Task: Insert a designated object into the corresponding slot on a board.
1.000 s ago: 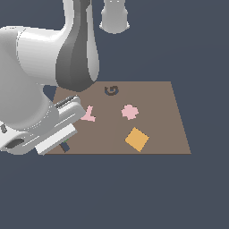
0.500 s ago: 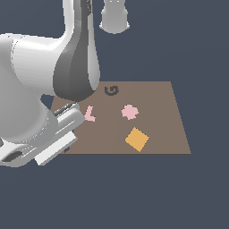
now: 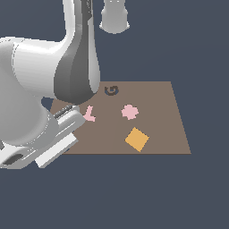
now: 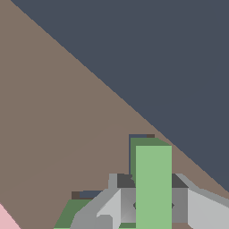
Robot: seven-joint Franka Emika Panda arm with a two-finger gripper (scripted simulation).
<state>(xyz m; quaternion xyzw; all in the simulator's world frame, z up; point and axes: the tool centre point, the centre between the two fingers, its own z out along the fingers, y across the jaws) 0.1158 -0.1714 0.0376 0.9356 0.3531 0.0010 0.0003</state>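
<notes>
In the wrist view my gripper (image 4: 153, 199) is shut on the bright green L-like block (image 4: 153, 179), grey fingers (image 4: 126, 199) pressed on either side of its raised leg. The block sits low on the brown board (image 4: 58, 112), close to the board's edge. Thin strips of the dark slot (image 4: 139, 135) show along the block's outer edges. In the exterior view the arm's wrist (image 3: 56, 143) hangs over the board's (image 3: 161, 129) corner at the exterior view's left, and it hides the block, the slot and the fingers.
On the board lie a pink T-shaped piece (image 3: 89, 114), a pink flower-like piece (image 3: 129, 112) and an orange square (image 3: 137, 139). A dark G-shaped recess (image 3: 112, 91) sits near the far edge. The big arm link (image 3: 78, 71) leans over the board's left part.
The wrist has sunk a little lower toward the board's left corner, and the arm link has leaned further over the board. The pieces on the board have stayed put.
</notes>
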